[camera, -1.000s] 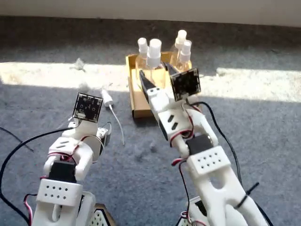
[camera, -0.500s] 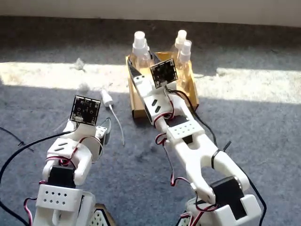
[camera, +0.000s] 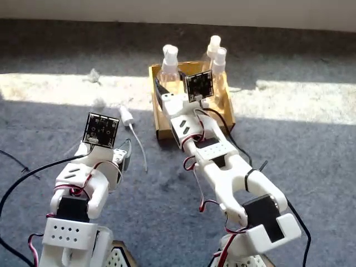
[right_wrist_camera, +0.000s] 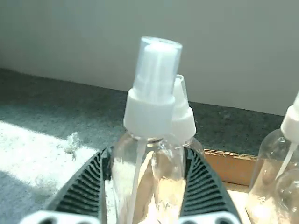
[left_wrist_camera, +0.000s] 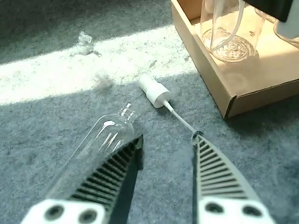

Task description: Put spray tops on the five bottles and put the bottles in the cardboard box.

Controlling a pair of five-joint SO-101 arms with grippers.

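My right gripper (right_wrist_camera: 148, 186) is shut on a clear bottle with a white spray top (right_wrist_camera: 152, 88), held upright over the back left part of the cardboard box (camera: 160, 131). Another capped bottle (right_wrist_camera: 183, 122) stands right behind it. Two more capped bottles (camera: 217, 59) stand at the box's back right. My left gripper (left_wrist_camera: 166, 142) is open above the carpet. An uncapped bottle (left_wrist_camera: 100, 140) lies beside one of its fingers, outside the gap. A loose spray top (left_wrist_camera: 155, 90) with its thin tube lies just beyond the fingertips.
The box's near corner (left_wrist_camera: 224, 95) is close to the loose spray top. Bits of white fluff (left_wrist_camera: 86, 39) lie on the grey carpet in the sunlit strip. A wall runs behind the box.
My right arm lowered the capped bottle and moved it a little to the left. The left arm stayed almost still.
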